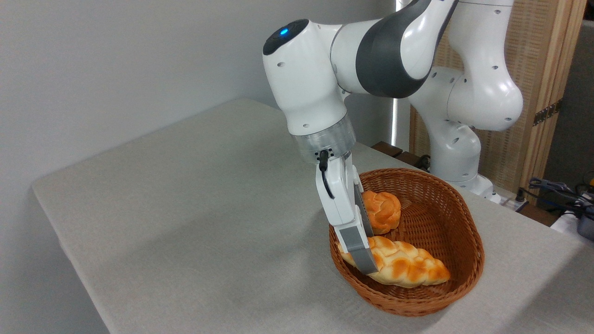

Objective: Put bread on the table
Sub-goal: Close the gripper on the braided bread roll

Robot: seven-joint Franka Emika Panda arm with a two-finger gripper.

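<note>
Camera view: the gripper (366, 257) is down in the basket (464, 278) at the left end of the bread (403, 266), whether clamped on it I cannot tell, so this looks like the grasp, with lifting to the table (185, 208) next.

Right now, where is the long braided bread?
The bread lies in the wicker basket at lower right, in front of the round bun, the end effector at its left end.

- One braided loaf of bread (403, 265), lying in basket.
- One small round bun (381, 211), same basket.
- One brown wicker basket (459, 278).
- One grey-clothed table (185, 208).
- One white arm (371, 51), one gripper (366, 264).
</note>
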